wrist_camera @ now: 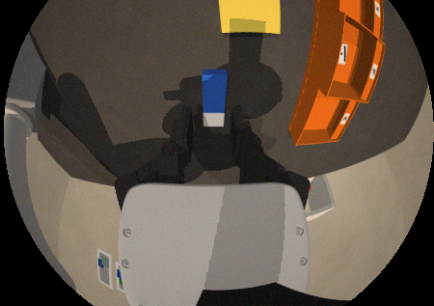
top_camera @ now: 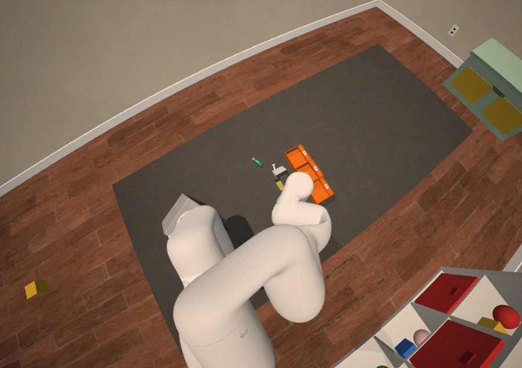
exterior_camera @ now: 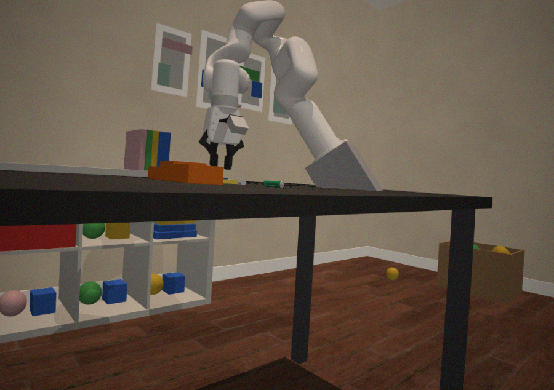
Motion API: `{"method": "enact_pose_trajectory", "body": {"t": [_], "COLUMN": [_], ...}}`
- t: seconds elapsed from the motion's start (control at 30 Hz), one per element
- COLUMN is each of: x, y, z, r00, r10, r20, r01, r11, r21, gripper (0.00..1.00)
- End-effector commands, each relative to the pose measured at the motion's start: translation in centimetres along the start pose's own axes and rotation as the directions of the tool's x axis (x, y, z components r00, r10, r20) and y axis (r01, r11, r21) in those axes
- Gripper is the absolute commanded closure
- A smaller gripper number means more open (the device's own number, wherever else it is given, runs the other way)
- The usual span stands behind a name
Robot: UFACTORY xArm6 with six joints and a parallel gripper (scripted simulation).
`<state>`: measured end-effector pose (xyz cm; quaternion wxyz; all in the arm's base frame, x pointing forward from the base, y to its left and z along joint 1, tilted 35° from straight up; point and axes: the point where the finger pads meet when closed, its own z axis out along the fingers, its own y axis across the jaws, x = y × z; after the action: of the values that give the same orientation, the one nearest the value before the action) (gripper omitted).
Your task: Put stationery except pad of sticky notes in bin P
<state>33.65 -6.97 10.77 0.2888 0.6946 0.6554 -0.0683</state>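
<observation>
The gripper (exterior_camera: 220,166) (wrist_camera: 211,118), its fingers parted and grasping nothing, hangs over the bench (top_camera: 370,93) (exterior_camera: 393,198) above the blue eraser (exterior_camera: 225,178) (wrist_camera: 214,91), which lies flat on the top. Beside it are the yellow sticky notes (top_camera: 279,185) (exterior_camera: 230,181) (wrist_camera: 249,12), with the orange bins (top_camera: 319,192) (exterior_camera: 203,174) (wrist_camera: 306,123) near mid-bench, between the long edges; their letters are too small to read. The green cylinder (top_camera: 257,162) (exterior_camera: 273,184) lies toward the wall-side long edge. The arm's base (top_camera: 170,216) (exterior_camera: 344,168) stands by the short edge.
</observation>
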Motion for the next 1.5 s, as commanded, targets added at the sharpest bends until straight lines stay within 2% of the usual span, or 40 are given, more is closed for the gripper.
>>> {"method": "enact_pose_trajectory", "body": {"t": [0.0,0.07,0.5,1.0,1.03,1.47], "x": [0.0,0.0,0.0,0.0,0.0,0.0], "y": [0.4,0.5,0.4,0.3,0.3,0.3], "z": [1.3,2.1,3.1,3.4,3.4,3.4], "r00": [1.000,1.000,1.000,1.000,1.000,1.000], "r10": [0.002,0.002,0.002,0.002,0.002,0.002], "r20": [0.003,0.003,0.003,0.003,0.003,0.003], "r01": [-0.002,-0.002,-0.002,-0.002,-0.002,-0.002], "r11": [1.000,1.000,1.000,1.000,1.000,1.000], "r21": [-0.008,-0.008,-0.008,-0.008,-0.008,-0.008], "gripper": [0.62,0.62,0.62,0.62,1.00,1.00]}}
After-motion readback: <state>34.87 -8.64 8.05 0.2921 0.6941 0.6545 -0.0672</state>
